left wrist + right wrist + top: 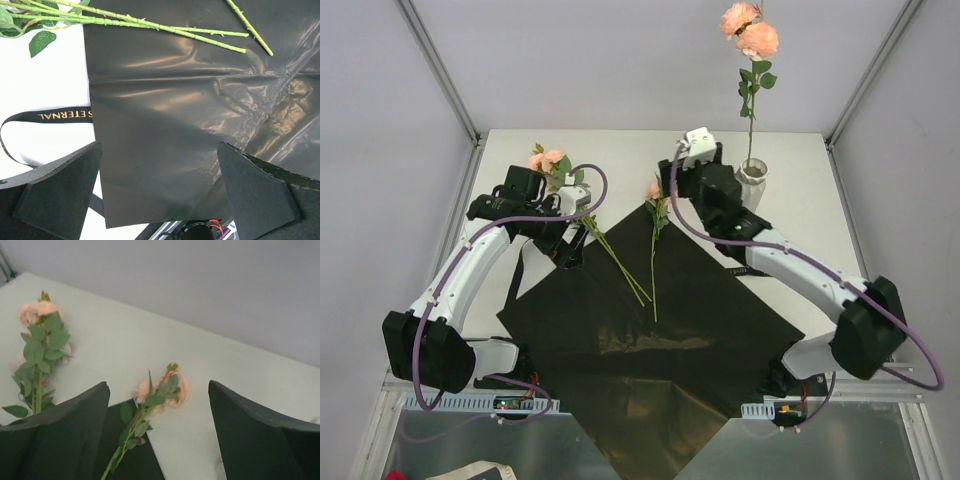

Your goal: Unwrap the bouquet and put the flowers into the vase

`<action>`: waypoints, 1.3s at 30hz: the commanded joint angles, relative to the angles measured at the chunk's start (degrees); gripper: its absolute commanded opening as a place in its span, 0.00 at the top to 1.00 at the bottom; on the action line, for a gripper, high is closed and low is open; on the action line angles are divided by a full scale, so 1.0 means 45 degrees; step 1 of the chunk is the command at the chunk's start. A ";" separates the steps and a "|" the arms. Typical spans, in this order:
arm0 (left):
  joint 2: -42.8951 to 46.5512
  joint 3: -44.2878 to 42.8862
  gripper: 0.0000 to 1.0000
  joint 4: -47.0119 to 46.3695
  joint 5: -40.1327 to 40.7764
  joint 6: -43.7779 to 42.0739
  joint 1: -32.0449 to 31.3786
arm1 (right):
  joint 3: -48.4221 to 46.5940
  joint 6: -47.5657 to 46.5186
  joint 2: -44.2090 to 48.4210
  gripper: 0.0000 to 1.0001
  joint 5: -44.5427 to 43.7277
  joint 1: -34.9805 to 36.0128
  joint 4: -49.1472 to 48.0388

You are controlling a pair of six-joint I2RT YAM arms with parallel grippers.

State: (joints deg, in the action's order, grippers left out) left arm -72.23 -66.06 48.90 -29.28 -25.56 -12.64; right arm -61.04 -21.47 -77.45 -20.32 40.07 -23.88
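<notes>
The black wrapping sheet (650,370) lies spread flat on the white table (620,145), one corner pointing to the far side. The vase (753,173) stands at the far right of the table, just beside the right arm's wrist. It holds 1 tall upright stem with 2 peach-pink blooms (751,32) at its top.

Of the other flowers, 1 single rose (655,190) lies with its bloom on the table past the sheet's far corner and its stem running back over the sheet. A small bunch (552,162) lies at the far left, blooms on the table and its thin green stems (150,24) reaching onto the sheet.

The black ribbon (55,115) curls on the table at the sheet's left edge. Its gold lettering reads "ETERNAL", upside down in the left wrist view.

The left gripper (159,150) hovers over the sheet's left part, jaws spread wide with nothing between them. The right gripper (157,386) is above the sheet's far corner, its fingers apart and empty, with the single rose below and beyond them.
</notes>
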 commanded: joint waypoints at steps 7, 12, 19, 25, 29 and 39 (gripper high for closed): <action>0.0504 0.0325 0.01 -0.0223 0.0646 0.0153 0.0095 | -0.4246 0.3833 -0.5496 0.08 -0.0740 0.0645 0.6670; 0.0523 0.0364 0.01 -0.0204 0.0900 0.0134 0.0095 | -0.5672 0.4535 -0.7239 0.11 -0.0583 0.0645 0.8058; 0.0542 0.0598 0.01 -0.0204 0.1154 -0.0003 0.0095 | -0.6942 0.5530 -0.9269 0.16 -0.0408 0.0255 0.9425; 0.0854 0.0793 0.01 -0.0203 0.1388 -0.0023 0.0095 | -0.7100 0.5846 -0.9799 0.24 -0.0095 0.0060 0.9720; 0.1166 0.1163 0.01 -0.0184 0.1954 0.0172 0.0134 | -0.7198 0.6119 -1.0035 0.38 0.0256 -0.0057 0.9701; 0.1012 0.1771 0.01 -0.0379 0.2348 -0.0003 0.2006 | -0.6907 0.6257 -0.8771 0.99 0.0179 -0.0175 0.9331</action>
State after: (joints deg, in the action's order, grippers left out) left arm -67.11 -58.52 48.07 -19.18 -24.88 -7.51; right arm -91.07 6.00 -122.67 -19.11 39.77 18.72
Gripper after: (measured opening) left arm 0.992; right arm 0.044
